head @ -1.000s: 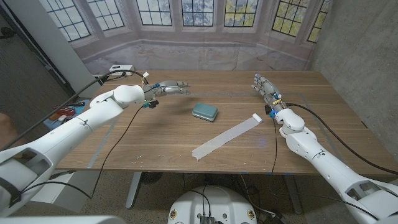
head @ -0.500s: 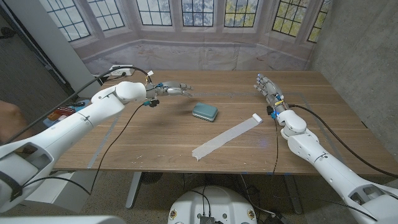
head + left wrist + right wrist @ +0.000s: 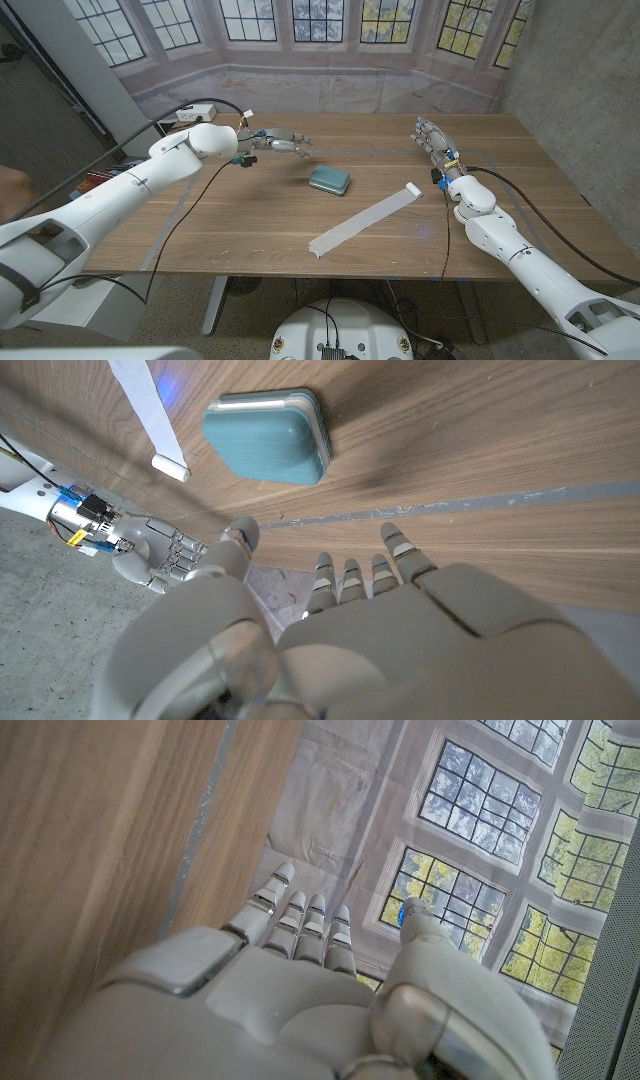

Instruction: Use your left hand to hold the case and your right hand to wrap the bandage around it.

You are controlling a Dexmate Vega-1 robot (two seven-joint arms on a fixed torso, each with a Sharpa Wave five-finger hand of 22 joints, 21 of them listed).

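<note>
A teal rounded case (image 3: 329,179) lies near the middle of the wooden table (image 3: 240,220); it also appears as the case (image 3: 267,435) in the left wrist view. A white bandage strip (image 3: 365,219) runs diagonally from the front middle toward the right, its end (image 3: 150,420) near the case. My left hand (image 3: 281,142) hovers behind and left of the case, fingers stretched out, holding nothing. My right hand (image 3: 431,138) is raised at the far right of the table, fingers extended and empty; the right hand (image 3: 160,550) also appears in the left wrist view.
A grey tape line (image 3: 370,152) crosses the table behind the case. A backdrop printed with windows (image 3: 320,40) hangs past the far edge. A white box (image 3: 192,111) sits at the far left corner. A concrete wall (image 3: 590,90) stands on the right.
My left hand has crept slightly to the right and farther back, toward the case's far side. The right hand has barely shifted. Case and bandage have stayed put.
</note>
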